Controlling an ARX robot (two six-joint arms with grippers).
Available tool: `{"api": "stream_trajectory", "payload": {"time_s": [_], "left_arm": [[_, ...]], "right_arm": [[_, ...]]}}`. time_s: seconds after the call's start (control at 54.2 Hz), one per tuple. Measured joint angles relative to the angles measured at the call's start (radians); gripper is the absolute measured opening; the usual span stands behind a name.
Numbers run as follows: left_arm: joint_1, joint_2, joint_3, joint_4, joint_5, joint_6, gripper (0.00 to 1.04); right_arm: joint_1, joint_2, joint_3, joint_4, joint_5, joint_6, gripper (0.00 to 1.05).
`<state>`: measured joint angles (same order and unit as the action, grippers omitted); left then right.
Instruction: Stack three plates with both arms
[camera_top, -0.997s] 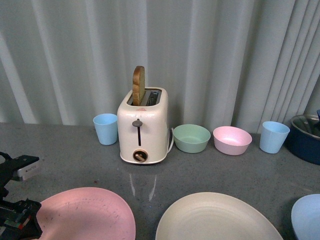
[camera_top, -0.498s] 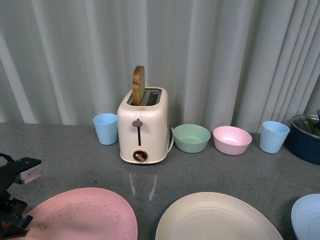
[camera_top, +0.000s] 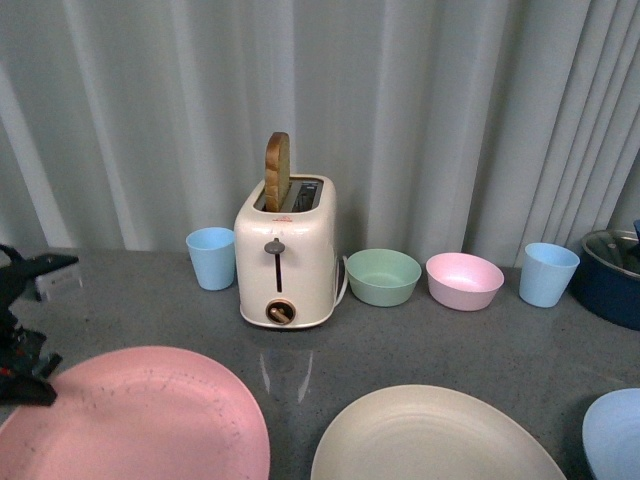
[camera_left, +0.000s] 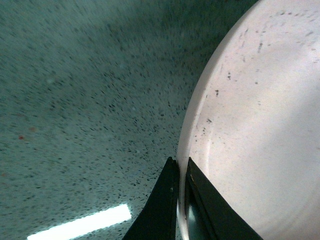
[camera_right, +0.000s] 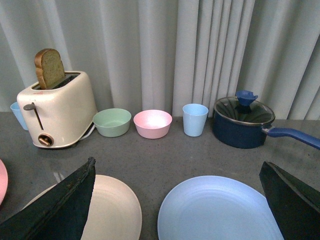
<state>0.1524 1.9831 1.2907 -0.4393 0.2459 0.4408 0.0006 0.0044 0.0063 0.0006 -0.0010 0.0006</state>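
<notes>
Left tool (camera_left: 180, 167) clenched on the thin rim of the pink plate (camera_top: 150, 415) at the bench's (camera_top: 420, 340) near-left, right tool (camera_right: 176, 164) spread wide, empty, facing the blue plate (camera_right: 220, 210); likely risk: edge-only grip lets the pink plate droop or slip before reaching the cream plate (camera_top: 430, 440).

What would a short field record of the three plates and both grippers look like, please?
pink plate: left side, rim pinched by left gripper
cream plate: middle, on table, untouched
blue plate: right side, on table, untouched
left gripper: shut on pink plate
right gripper: open, empty
stack: not started
</notes>
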Motion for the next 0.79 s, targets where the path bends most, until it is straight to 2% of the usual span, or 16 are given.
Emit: {"api": "stream_trajectory", "payload": {"time_s": [0.222, 0.443, 0.794], "left_arm": [[-0.042, -0.130, 0.085, -0.141, 0.101, -0.040, 0.03], [-0.202, -0.209, 0.113, -0.240, 0.158, -0.127, 0.03], [-0.455, -0.146, 0.119, -0.169, 0.121, -0.262, 0.03]], "right_arm": [[0.000, 0.000, 0.000, 0.000, 0.000, 0.000, 0.97], [0.000, 0.000, 0.000, 0.000, 0.000, 0.000, 0.97], [0.000, 0.000, 0.000, 0.000, 0.000, 0.000, 0.97]]}}
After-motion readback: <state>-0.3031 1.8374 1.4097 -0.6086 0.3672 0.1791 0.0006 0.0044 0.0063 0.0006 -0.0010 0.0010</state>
